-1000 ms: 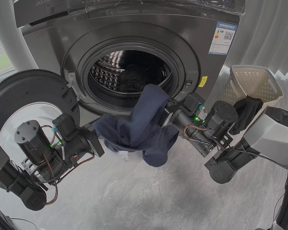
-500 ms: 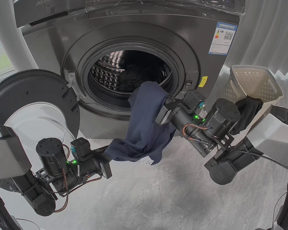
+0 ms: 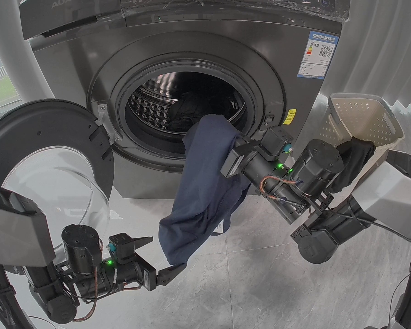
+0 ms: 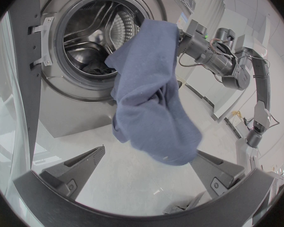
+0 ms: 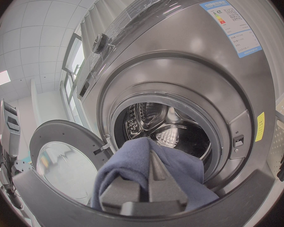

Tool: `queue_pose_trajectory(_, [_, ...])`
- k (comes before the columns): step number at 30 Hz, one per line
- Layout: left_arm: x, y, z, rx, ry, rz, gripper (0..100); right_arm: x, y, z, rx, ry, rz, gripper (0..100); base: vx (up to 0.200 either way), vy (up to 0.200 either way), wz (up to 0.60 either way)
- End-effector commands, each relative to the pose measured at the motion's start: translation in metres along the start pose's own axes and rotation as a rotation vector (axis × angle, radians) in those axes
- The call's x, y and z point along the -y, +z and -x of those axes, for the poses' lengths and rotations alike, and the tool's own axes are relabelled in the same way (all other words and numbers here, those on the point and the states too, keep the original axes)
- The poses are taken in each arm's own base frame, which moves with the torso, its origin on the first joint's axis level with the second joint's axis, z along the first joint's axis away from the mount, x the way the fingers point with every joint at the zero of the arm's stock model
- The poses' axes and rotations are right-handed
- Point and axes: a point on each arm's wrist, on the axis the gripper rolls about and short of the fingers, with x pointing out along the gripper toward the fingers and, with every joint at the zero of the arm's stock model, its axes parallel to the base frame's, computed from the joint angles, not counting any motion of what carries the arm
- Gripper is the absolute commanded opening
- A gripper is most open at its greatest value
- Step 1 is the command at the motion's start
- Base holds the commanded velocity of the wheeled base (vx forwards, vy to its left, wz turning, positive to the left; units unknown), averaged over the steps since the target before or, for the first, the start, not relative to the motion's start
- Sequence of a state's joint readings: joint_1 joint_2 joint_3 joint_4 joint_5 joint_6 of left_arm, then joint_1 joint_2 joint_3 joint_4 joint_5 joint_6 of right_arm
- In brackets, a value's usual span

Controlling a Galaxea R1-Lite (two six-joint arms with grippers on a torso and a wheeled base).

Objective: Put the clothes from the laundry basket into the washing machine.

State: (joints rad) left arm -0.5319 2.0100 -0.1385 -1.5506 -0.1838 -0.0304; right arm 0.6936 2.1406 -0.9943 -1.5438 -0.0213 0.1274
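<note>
We record that the left tool (image 3: 166,253) has let go and dropped, jaws apart. The navy garment (image 3: 205,183) now hangs from the right tool (image 5: 149,164), clamped on it, at the mouth of the washing machine (image 3: 192,42); insertion is pending.

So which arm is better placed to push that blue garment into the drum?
The right, probably. The right hand is shut on the garment at the mouth of the drum; the left hand is open, low by the floor.
</note>
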Motion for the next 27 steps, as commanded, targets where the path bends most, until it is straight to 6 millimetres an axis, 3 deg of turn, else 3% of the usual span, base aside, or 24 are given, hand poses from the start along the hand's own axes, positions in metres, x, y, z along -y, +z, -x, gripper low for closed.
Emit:
queue_pose_trajectory(1, [0.009,0.001,0.015,-0.002,-0.049,-0.014,100,-0.004,-0.001,0.0,-0.003,0.008,-0.004,0,0.0,0.0,0.0])
queue_pose_trajectory(6, [0.013,-0.001,0.03,-0.018,-0.098,-0.019,100,-0.004,0.001,-0.001,0.005,0.004,-0.002,0,0.0,0.0,0.0])
queue_pose_trajectory(9, [0.015,0.002,0.028,-0.005,-0.132,-0.03,100,-0.006,0.0,-0.001,0.003,0.01,-0.004,0,0.0,0.0,0.0])
queue_pose_trajectory(16, [0.011,0.04,-0.034,0.193,-0.106,-0.059,100,-0.025,-0.004,0.001,-0.007,0.035,-0.025,0,0.0,0.0,0.0])
queue_pose_trajectory(22, [0.001,0.054,-0.08,0.29,-0.077,-0.07,100,-0.025,-0.004,0.001,-0.008,0.034,-0.024,0,0.0,0.0,0.0])
queue_pose_trajectory(27, [-0.01,0.059,-0.101,0.332,-0.057,-0.059,100,-0.031,-0.003,0.002,-0.006,0.048,-0.031,0,0.0,0.0,0.0])
